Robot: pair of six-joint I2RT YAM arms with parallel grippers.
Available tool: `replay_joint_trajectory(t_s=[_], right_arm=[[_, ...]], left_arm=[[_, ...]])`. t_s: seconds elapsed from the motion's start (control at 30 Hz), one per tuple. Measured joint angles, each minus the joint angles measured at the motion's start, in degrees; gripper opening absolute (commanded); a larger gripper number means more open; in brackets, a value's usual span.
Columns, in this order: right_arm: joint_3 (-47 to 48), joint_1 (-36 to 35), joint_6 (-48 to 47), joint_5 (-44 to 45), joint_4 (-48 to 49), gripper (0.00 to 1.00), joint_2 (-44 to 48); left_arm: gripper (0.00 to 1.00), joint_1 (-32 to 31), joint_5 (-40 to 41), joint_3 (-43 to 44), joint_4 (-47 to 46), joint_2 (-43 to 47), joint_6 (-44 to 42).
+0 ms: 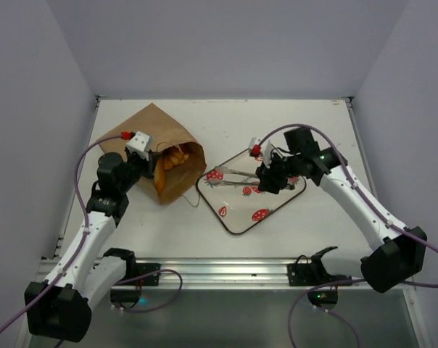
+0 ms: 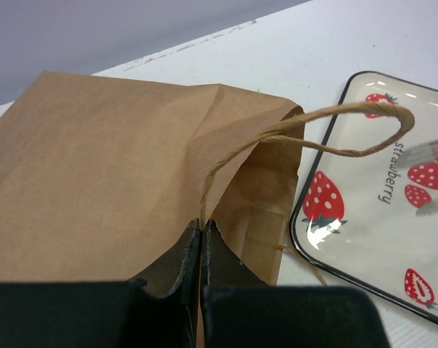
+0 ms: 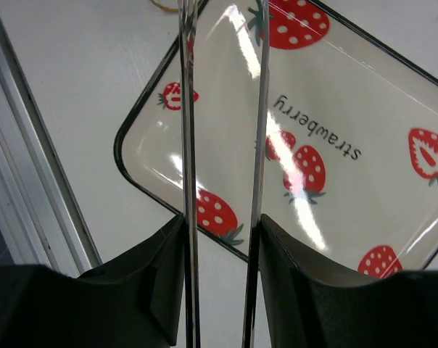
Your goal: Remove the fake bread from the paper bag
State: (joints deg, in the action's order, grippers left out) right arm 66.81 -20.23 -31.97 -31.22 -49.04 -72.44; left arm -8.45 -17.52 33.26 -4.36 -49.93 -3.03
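Note:
The brown paper bag (image 1: 152, 134) lies on its side at the left, its mouth facing the tray. Golden-orange fake bread (image 1: 174, 159) shows inside the mouth. My left gripper (image 1: 148, 162) is shut on the bag's upper rim where a twisted handle starts; in the left wrist view the gripper (image 2: 201, 226) pinches the bag (image 2: 96, 159) at the root of the handle (image 2: 335, 116). My right gripper (image 1: 267, 177) is shut on metal tongs (image 1: 237, 174), held over the tray and pointing at the bag. In the right wrist view the gripper (image 3: 220, 225) presses the tongs' two arms (image 3: 187, 145), which stay apart.
The white strawberry-printed tray (image 1: 241, 212) lies at the middle of the table, right of the bag; it also shows in the left wrist view (image 2: 364, 239) and the right wrist view (image 3: 349, 94). Grey walls enclose the table on three sides. A metal rail (image 1: 226, 270) runs along the near edge.

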Motion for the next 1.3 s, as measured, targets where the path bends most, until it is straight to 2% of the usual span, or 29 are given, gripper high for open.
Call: replay_joint_trajectory(t_s=[0.17,0.3,0.5,0.7,0.9,1.07,1.3], right_arm=[[1.2,-12.0,0.7,3.3,2.8,0.43,-3.4],[3.9,-16.7,5.0,3.3,8.0,0.43,-10.2],[5.5,-17.6,15.4,2.7,16.3,0.44,-18.5],[5.4,-17.6,32.9,0.5,28.7,0.44,-20.9],[5.6,-18.2,45.7,-3.3,36.0,0.44,-24.0],[5.5,-20.0,50.7,-3.4,39.3,0.45,-26.9],[5.6,-20.7,52.2,-2.8,40.0,0.46,-29.0]], left_arm=[[0.0,0.0,-0.9,2.3,0.0,-0.8,3.2],[0.0,0.0,-0.9,2.3,0.2,-0.9,4.6],[0.0,0.0,-0.7,2.3,0.3,-0.9,5.8],[0.0,0.0,-0.7,2.3,0.2,-0.9,8.3],[0.0,0.0,-0.7,1.7,-0.7,-0.9,10.0],[0.0,0.0,-0.7,1.7,-0.7,-0.8,10.6],[0.0,0.0,-0.4,1.6,-0.6,0.0,10.8]])
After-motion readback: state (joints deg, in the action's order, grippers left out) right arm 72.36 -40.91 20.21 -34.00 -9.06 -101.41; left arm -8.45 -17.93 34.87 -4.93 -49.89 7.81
